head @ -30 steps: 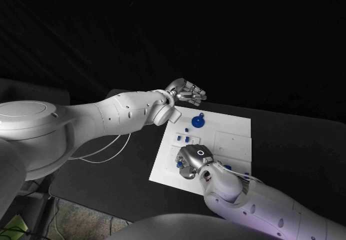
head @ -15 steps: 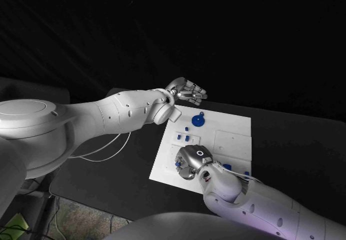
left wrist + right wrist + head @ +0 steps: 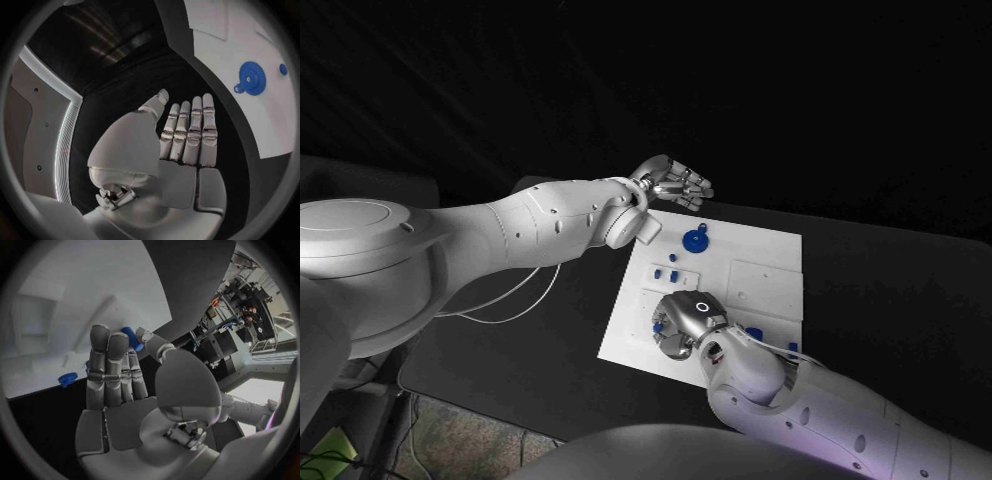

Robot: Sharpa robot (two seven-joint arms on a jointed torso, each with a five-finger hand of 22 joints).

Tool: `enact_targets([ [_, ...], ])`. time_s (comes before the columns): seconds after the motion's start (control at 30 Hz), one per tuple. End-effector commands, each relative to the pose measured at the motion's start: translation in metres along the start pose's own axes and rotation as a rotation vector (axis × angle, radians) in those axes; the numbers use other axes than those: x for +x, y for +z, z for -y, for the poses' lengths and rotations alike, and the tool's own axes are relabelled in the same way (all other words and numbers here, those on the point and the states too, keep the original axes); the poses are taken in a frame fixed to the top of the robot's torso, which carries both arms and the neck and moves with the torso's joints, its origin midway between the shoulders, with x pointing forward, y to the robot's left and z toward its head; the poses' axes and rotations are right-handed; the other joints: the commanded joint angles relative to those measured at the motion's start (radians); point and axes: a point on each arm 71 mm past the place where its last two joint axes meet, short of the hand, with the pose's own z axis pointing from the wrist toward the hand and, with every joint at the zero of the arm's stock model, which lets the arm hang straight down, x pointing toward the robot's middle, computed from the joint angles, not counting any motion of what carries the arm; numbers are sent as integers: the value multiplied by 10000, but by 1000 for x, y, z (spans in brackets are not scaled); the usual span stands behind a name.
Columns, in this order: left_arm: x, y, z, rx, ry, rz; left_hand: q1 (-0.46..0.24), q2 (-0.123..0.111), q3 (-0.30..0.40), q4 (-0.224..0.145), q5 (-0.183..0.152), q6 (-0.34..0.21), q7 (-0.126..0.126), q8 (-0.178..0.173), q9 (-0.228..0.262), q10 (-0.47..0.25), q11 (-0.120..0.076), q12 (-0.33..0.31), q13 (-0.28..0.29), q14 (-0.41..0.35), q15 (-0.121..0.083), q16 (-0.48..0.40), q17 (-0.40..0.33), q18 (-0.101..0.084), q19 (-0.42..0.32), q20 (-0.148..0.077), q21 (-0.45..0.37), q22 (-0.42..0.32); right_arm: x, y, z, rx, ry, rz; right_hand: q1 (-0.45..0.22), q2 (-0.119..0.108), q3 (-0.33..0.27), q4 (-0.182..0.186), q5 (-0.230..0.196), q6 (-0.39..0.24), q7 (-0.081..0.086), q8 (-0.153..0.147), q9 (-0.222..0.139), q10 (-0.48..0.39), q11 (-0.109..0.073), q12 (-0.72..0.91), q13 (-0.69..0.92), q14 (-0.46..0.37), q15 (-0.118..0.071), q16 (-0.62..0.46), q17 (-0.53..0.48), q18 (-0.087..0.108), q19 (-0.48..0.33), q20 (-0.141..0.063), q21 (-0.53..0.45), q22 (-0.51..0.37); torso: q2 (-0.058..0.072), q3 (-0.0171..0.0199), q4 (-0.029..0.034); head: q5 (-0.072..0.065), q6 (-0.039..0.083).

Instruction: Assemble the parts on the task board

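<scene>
task board (image 3: 762,275) mid desk (image 3: 516,340). blue gear (image 3: 694,241) on far part, small blue parts (image 3: 674,276) mid-left. right hand (image 3: 682,322) over near-left part, blue part (image 3: 131,336) at fingertips, grip unclear. left hand (image 3: 674,182) beyond far-left corner, fingers straight together, holding nothing.

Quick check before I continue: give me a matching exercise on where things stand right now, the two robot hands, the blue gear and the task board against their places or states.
Things:
1. left robot hand
2. right robot hand
3. blue gear
4. task board

Places or states:
A. white plate lying flat in the middle of the black table
B. over the board's near end, fingers next to a small blue part
C. off the board's far corner, fingers together, holding nothing
D. lying on the board's far end

Pairs: 1-C, 2-B, 3-D, 4-A
</scene>
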Motion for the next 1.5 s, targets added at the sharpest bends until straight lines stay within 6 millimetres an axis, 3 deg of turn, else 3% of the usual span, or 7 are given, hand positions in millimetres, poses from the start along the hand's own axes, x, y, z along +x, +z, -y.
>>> enact_targets([
  [0.03,1,0,1,43,-119,-138,-2,41,-48,20,-43,-66,14,-22,-3,-57,-4,-36,-3,-84,-10,-8,11,78,22,23,-49,-70,-1,-1,0,-1,184,240,26,-160,-29,78,-194,-241,47,-54,-34,-109,4,-7,-3,-21,80,61,-16,130,412,96,48,-52,-3,1,-4,-14,-2],
  [0.23,0,0,0,18,-108,-99,-15,35,-77,34,-87,-82,19,-25,-5,-79,5,-37,-4,-105,-2,-8,10,75,14,31,-53,-101,-3,-2,0,-2,332,488,152,-357,-829,145,-586,-716,155,-73,-55,-318,95,-14,-8,-29,142,42,-59,164,398,145,-57,-233,0,-4,-6,-25,1],
  [0.73,-6,-2,-2,-43,-64,47,7,30,-124,33,-117,-88,21,-24,-4,-114,16,-35,-2,-135,10,-10,9,73,8,42,-55,-171,-8,-7,4,-54,729,941,466,-263,-2030,315,-599,-1018,14,-45,-74,-657,93,175,-8,-80,150,-25,-50,152,373,150,-291,-511,-4,1,-6,-89,78],
  [0.97,-11,-4,-3,3,0,210,19,23,-165,45,-150,-102,26,-26,-6,-112,17,-35,-2,-125,7,-7,14,79,21,45,-47,-216,-26,-16,10,-19,1358,1275,288,-417,-2519,596,-601,-1577,-134,-39,-74,-799,88,251,4,-106,162,-75,-68,151,347,164,-427,-586,-10,24,-13,-240,281],
  [1.13,-19,-6,-6,-88,165,454,47,20,-169,67,-149,33,-35,-21,-3,104,-57,-37,-4,-24,-36,-7,12,82,107,7,-15,-263,-53,-25,36,410,2781,1370,11,-81,-3005,1107,-597,-1135,73,79,9,-25,-83,838,170,-188,83,-156,-100,124,272,124,-514,-631,-47,29,-56,-441,558],
  [1.3,-29,-11,-8,-25,83,679,53,12,-108,87,-138,14,-33,-24,-4,325,-125,-42,-7,209,-118,7,30,49,152,-49,2,-278,-74,-36,68,472,4305,49,132,763,-2982,1189,-536,-406,-52,16,37,396,-307,1563,593,-245,-46,-212,-130,35,195,30,-623,-665,-112,56,-145,-602,702],
  [1.5,-41,-18,-11,109,-211,1222,81,-18,57,90,-82,12,-32,-21,-2,504,-190,-39,-6,372,-186,7,21,-15,239,-153,55,-256,-95,-51,102,612,4840,-631,237,1086,-3248,935,-428,148,-292,-42,118,597,-669,3495,2348,-129,-281,-197,-170,-210,338,-207,-640,-637,-191,122,-240,-738,865],
])
